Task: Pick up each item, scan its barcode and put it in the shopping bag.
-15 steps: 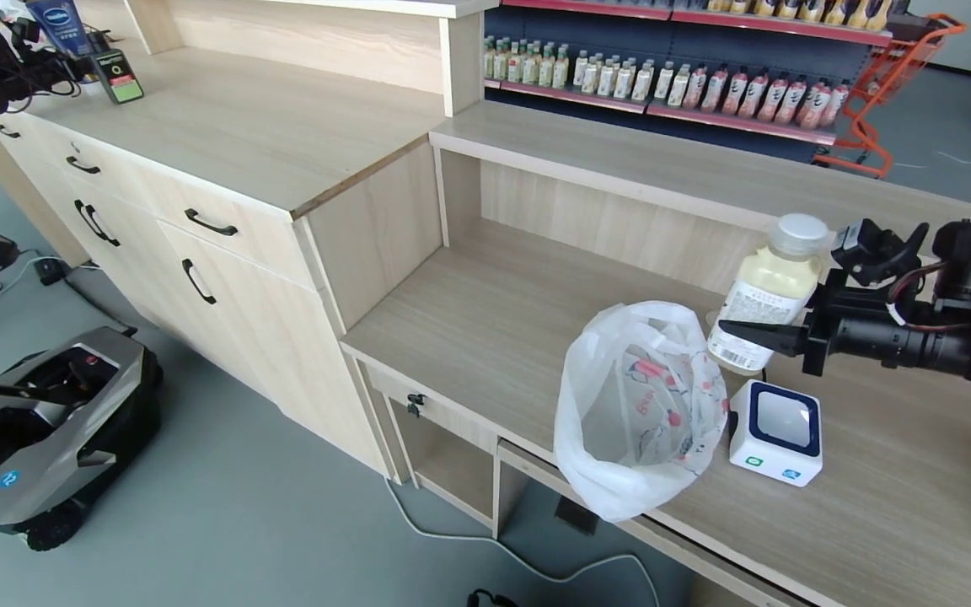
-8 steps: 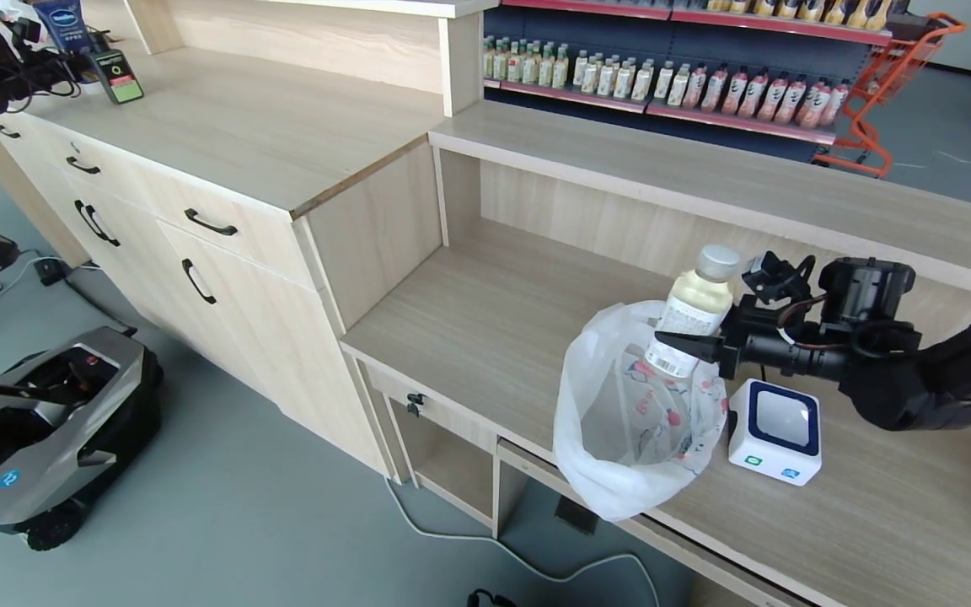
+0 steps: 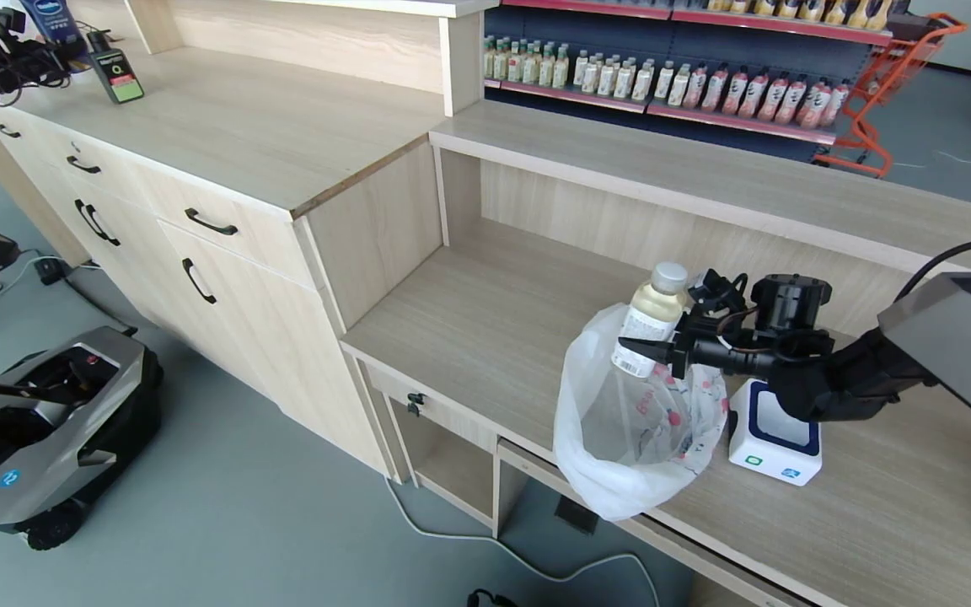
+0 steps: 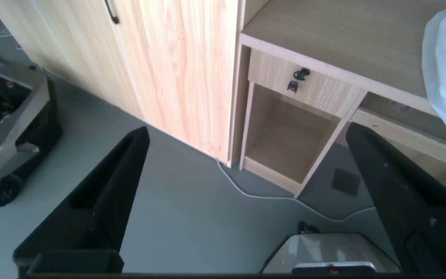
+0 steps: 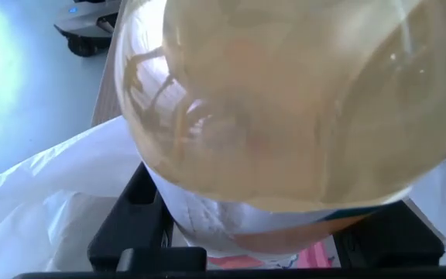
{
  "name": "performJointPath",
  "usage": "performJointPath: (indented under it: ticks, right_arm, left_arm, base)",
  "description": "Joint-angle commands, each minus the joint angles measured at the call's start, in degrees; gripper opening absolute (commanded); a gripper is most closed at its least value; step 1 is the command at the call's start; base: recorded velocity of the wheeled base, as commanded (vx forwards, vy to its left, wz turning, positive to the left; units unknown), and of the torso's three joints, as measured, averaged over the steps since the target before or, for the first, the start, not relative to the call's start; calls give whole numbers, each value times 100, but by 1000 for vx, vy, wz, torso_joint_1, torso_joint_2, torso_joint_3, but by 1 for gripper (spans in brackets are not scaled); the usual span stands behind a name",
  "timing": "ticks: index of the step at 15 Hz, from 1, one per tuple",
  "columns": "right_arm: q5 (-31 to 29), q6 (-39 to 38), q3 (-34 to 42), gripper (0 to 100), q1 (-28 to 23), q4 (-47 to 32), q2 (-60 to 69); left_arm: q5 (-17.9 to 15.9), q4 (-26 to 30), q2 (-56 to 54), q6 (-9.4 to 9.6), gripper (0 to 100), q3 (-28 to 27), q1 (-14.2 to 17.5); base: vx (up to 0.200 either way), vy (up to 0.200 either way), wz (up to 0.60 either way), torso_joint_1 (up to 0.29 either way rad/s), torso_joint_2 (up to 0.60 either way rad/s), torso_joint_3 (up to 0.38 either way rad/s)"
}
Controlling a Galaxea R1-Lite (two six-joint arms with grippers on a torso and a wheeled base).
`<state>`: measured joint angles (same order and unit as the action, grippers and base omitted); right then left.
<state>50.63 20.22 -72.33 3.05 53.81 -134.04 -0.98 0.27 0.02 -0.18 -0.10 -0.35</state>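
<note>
Bottle: a pale yellow drink bottle (image 3: 652,314) with a grey cap hangs above the mouth of the shopping bag (image 3: 595,459), tilted, its base over the opening and its cap leaning away from it.
Right gripper: the right gripper (image 3: 644,344) is clamped across the bottle's labelled lower half, one finger in front and one behind. From the wrist, the bottle's labelled side sits between the fingers with white bag plastic (image 5: 45,209) beneath it.
Shopping bag: thin white plastic, slumped but open at the top, sitting at the counter's (image 3: 485,320) front edge with part of its belly over the lip. Red print shows on the plastic inside.
Scanner: the white box scanner (image 3: 776,430) stands just beside the shopping bag.
Left gripper: the left gripper (image 4: 246,136) is well apart from the shopping bag, over the floor in front of the counter, fingers spread wide and empty.
Stage: I judge this is the drop into the bag.
Risk: the rim is floppy, so the bottle's base may catch it and fold the mouth shut. Released from this height, a heavy bottle could drag the overhanging bag off the edge. A tilted release may tip it out towards the scanner.
</note>
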Motion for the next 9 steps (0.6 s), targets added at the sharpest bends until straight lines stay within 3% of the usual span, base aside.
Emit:
performJointPath:
  ticks: [1,9]
  right_arm:
    - [0,-89,-370,0,20,-2,-457]
    - [-27,-54,-897,0,56,-46,-931]
  left_arm:
    - [1,0,-2,1,100,1,0]
    - [1,0,-2,1,100,1,0]
  base:
    - [0,0,0,0,0,0]
    - [0,0,0,0,0,0]
